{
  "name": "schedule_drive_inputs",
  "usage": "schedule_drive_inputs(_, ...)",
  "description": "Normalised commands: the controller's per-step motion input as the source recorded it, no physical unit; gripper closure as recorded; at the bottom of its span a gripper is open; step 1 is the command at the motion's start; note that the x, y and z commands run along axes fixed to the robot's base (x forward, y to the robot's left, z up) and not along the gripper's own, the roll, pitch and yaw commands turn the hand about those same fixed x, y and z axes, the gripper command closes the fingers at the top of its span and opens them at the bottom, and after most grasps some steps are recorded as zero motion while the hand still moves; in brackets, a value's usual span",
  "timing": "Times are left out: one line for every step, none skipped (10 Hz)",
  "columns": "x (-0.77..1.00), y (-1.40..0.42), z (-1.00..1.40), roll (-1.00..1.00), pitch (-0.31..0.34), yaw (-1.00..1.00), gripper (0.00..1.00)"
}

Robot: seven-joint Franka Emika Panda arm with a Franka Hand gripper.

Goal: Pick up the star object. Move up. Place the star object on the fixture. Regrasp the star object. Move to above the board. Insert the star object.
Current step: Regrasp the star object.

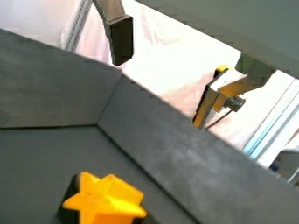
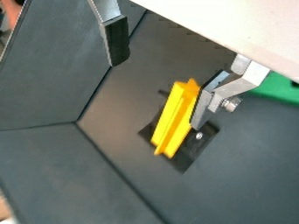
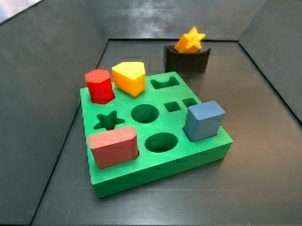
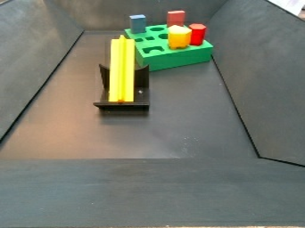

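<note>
The orange-yellow star object [image 3: 192, 39] rests on the dark fixture [image 3: 189, 60] at the back of the bin, behind the green board [image 3: 177, 154]. It also shows in a side view [image 4: 121, 67] on the fixture [image 4: 123, 102], apart from the board [image 4: 179, 59]. In both wrist views the gripper [image 1: 170, 83] [image 2: 159, 87] is open and empty, well above the star object [image 2: 177, 115] [image 1: 103, 199], which lies below. The gripper does not show in either side view.
On the board stand a red hexagonal block [image 3: 98, 86], a yellow wedge [image 3: 130, 78], a blue block [image 3: 204, 120] and a red block [image 3: 113, 147]. Its star hole [image 3: 108, 120] is open. Sloped dark walls ring the floor.
</note>
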Motion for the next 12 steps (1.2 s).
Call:
schedule_drive_inputs(0.10,-0.05,-0.01,0.59,0.173,0.18,0.00)
schedule_drive_inputs(0.10,-0.05,-0.01,0.40,0.148,0.20,0.00)
schedule_drive_inputs(0.09,-0.03,0.01,0.22,0.103,0.21,0.00)
schedule_drive_inputs(0.08,-0.03,0.00,0.18,0.078,0.21,0.00)
schedule_drive_inputs(0.07,-0.04,-0.01,0.15,0.033,0.20,0.00)
schedule_drive_inputs(0.03,0.05,-1.00,0.15,-0.055,0.28,0.00)
schedule_drive_inputs(0.04,0.05,-1.00,0.15,-0.071,0.24,0.00)
schedule_drive_inputs(0.04,0.04,-1.00,0.14,-0.100,0.20,0.00)
schedule_drive_inputs(0.06,0.04,-1.00,0.10,-0.157,0.12,0.00)
schedule_drive_inputs(0.06,0.04,-1.00,0.09,-0.169,0.09,0.00)
schedule_drive_inputs(0.07,0.04,-1.00,0.08,-0.174,0.03,0.00)
schedule_drive_inputs(0.07,0.04,-1.00,0.08,-0.175,0.01,0.00)
